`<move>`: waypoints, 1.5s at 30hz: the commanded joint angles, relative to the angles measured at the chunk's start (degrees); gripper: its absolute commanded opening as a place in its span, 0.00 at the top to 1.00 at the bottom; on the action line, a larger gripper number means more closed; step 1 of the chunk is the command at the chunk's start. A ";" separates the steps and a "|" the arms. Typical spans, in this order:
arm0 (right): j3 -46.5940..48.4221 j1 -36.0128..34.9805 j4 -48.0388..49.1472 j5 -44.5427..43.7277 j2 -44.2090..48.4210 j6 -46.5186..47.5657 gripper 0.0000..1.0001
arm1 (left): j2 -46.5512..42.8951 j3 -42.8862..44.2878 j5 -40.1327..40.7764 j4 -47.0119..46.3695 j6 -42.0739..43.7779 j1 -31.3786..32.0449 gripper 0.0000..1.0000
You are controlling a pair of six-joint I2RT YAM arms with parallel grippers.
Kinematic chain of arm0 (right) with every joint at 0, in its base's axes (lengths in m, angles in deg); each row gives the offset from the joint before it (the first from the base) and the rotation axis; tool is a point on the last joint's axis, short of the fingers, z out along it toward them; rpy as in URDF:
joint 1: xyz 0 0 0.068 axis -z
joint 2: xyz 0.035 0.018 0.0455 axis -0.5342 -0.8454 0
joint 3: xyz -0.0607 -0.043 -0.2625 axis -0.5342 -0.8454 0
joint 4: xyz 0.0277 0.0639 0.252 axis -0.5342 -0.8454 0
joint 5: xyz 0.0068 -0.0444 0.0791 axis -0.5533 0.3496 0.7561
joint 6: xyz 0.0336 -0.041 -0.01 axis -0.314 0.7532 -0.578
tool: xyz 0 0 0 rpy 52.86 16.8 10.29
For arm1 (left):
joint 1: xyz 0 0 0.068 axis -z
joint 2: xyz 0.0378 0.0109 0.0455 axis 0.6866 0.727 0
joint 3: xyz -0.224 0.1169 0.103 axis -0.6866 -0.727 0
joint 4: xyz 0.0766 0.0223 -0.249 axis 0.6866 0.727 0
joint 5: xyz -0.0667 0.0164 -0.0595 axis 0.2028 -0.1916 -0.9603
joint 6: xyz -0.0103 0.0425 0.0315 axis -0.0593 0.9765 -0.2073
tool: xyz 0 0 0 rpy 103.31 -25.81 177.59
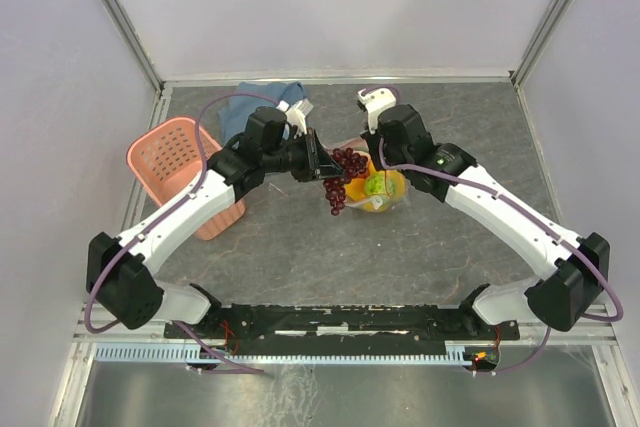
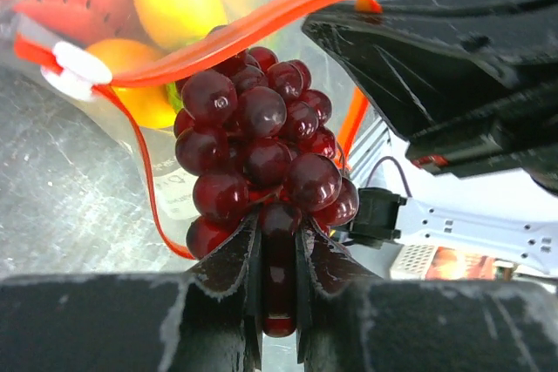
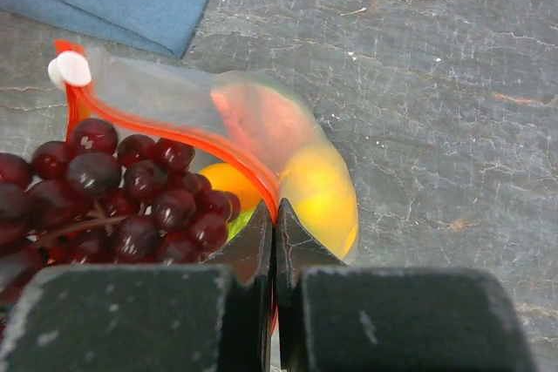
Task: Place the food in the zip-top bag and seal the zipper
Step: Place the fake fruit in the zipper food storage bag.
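Note:
My left gripper (image 2: 279, 224) is shut on the upper end of the dark red grape bunch (image 2: 257, 145), which hangs at the mouth of the zip-top bag (image 1: 385, 192). From above, the grape bunch (image 1: 342, 177) sits between both grippers at mid-table. My right gripper (image 3: 275, 215) is shut on the orange-red zipper (image 3: 200, 145) and lifts the mouth edge open. Inside the bag lie a yellow fruit (image 3: 323, 193), an orange fruit (image 3: 228, 185) and something green. A white slider (image 3: 70, 69) sits at the far end of the zipper.
A pink perforated basket (image 1: 175, 162) stands at the left beside my left arm. A folded blue cloth (image 1: 268, 97) lies at the back, just behind the bag. Metal frame posts and pale walls enclose the grey table (image 1: 470, 127).

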 commanded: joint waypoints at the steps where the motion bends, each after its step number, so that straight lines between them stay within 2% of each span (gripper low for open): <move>1: -0.39 0.12 4.17 2.69 3.14 -1.53 0.98 | 1.61 2.64 -0.36 -5.57 -13.11 0.30 0.95; 5: -1.04 0.14 4.60 4.61 3.81 -2.04 0.99 | 2.39 2.72 3.25 -8.28 -17.83 0.26 0.91; 11: -2.18 0.08 4.58 7.20 4.88 -2.08 0.98 | 2.39 2.17 7.61 -11.81 -22.23 0.17 0.90; 18: -3.93 0.12 5.96 9.18 6.10 -3.02 0.98 | 2.38 0.84 11.74 -11.53 -20.44 0.43 0.85; 20: -3.96 0.14 6.30 9.60 6.31 -3.21 0.99 | 1.98 -0.45 13.26 -11.49 -19.12 0.80 0.78; 25: -4.26 0.14 7.37 9.83 6.60 -3.67 0.98 | 1.94 -0.30 16.86 -8.23 -13.87 1.84 0.50; 28: -4.18 0.09 7.42 9.57 6.65 -3.73 0.98 | 1.62 0.18 17.94 -5.78 -12.17 1.88 0.41; 37: -3.14 0.08 5.77 6.90 6.33 -3.72 0.98 | -3.20 2.72 22.84 3.36 -6.45 1.84 0.36; 45: -2.34 0.09 5.63 8.17 5.41 -4.35 0.98 | -7.62 -2.71 18.34 6.94 -6.05 1.84 0.36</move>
